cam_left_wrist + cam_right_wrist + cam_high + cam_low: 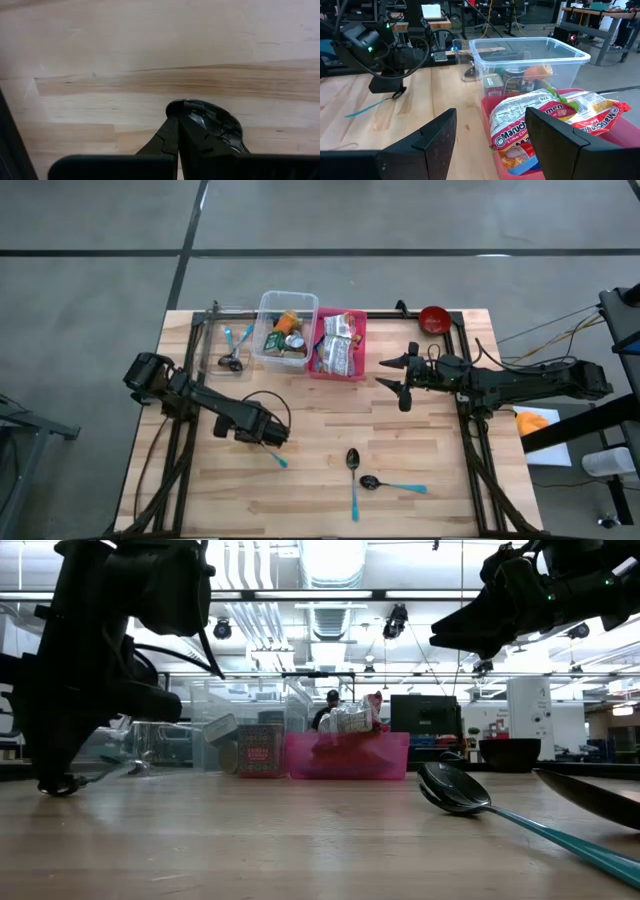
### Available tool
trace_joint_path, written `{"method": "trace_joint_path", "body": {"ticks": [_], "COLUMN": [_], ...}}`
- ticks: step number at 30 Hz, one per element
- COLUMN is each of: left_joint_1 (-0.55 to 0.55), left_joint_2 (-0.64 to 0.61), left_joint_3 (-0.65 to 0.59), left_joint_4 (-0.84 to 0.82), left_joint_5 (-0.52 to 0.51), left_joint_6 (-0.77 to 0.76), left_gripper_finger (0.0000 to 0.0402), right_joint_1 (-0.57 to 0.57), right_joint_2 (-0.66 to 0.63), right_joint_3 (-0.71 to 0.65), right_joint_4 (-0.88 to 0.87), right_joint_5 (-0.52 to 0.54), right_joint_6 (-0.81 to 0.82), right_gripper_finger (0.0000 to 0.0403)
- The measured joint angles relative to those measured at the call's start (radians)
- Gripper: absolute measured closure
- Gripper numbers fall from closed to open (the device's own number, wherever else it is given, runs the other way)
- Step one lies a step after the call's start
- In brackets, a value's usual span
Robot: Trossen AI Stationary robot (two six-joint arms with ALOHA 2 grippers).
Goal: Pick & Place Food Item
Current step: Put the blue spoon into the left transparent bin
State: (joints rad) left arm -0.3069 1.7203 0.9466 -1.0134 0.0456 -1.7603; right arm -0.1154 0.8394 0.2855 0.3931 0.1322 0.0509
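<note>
Spoon bowl (207,117) half hidden behind left hand (176,131); clear bin (530,62) contents indistinct.

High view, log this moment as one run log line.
left gripper: shut on teal-handled spoon, low at table | right gripper: open, beside pink plastic bin of ramen packets | nothing lifted

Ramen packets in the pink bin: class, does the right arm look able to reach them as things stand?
Probably yes. The right gripper hangs open just beside the pink bin, the ramen packets lie uncovered on top, and nothing stands between them.
</note>
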Motion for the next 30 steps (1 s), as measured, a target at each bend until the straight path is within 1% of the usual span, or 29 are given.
{"method": "trace_joint_path", "body": {"ticks": [19,25,28,30], "left_joint_1": [0.0,-0.001,-0.006,-0.014], "left_joint_2": [-0.063,-0.069,-0.069,-0.069], "left_joint_3": [0.003,0.003,0.003,0.003], "left_joint_4": [0.009,0.063,0.121,0.168], "left_joint_5": [0.008,0.007,-0.001,-0.001], "left_joint_6": [-0.002,0.008,0.054,0.118], "left_gripper_finger": [0.04,0.0399,0.0386,0.0367], "right_joint_1": [0.0,0.0,0.0,0.0], "right_joint_2": [0.0,0.0,0.0,0.0], "right_joint_3": [0.0,0.0,0.0,0.0], "right_joint_4": [0.0,0.0,0.0,0.0], "right_joint_5": [0.0,0.0,0.0,0.0], "right_joint_6": [0.0,-0.001,0.0,-0.001], "right_gripper_finger": [0.0168,0.0168,0.0168,0.0168]}}
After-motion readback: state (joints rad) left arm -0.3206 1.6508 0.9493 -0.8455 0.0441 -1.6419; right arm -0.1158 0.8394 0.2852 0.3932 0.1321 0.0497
